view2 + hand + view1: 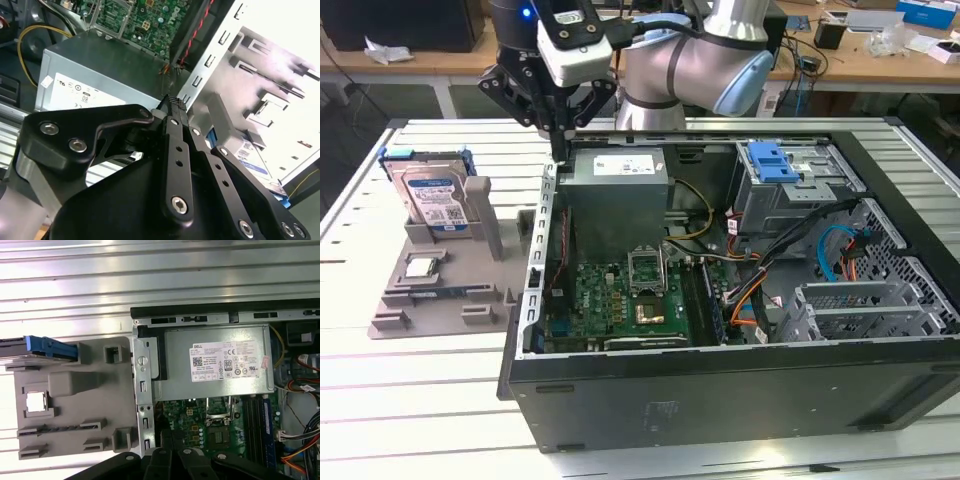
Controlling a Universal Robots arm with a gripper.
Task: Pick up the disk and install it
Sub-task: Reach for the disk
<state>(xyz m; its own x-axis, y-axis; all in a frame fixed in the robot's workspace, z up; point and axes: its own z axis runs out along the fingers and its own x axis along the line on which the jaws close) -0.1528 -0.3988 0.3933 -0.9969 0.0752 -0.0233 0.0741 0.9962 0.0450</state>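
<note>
**Black linkage gripper [176,104] hovering empty; flat silver-grey disk [435,195] waiting in its stand**

Gripper linkages are crowding the foreground in both wrist views. The fingers are pressed together and are grasping nothing. In the exterior view the gripper is hanging tips-down over the side wall of the open black computer case [720,400]. It is sitting just beside the big grey power supply box [617,190] and is touching neither.

The disk, with its blue-and-white label and blue plastic carrier frame, is standing upright in a slot of the grey moulded fixture tray [450,290]. The tray is lying on the white slatted table [420,400], outside the case on the exterior view's left. The disk is sitting apart from the gripper, with the fixture's grey posts between them.

Inside the case, the grey metal drive cage with the blue plastic bracket on top [775,160] is sitting well away from the disk, toward the exterior view's right. Whether its bay is free cannot be told.

Assessment: the task is standing at its start. The disk is not yet being gripped or lifted, and nothing of the installation is showing as done. Both the pick-up and the fitting are outstanding.
</note>
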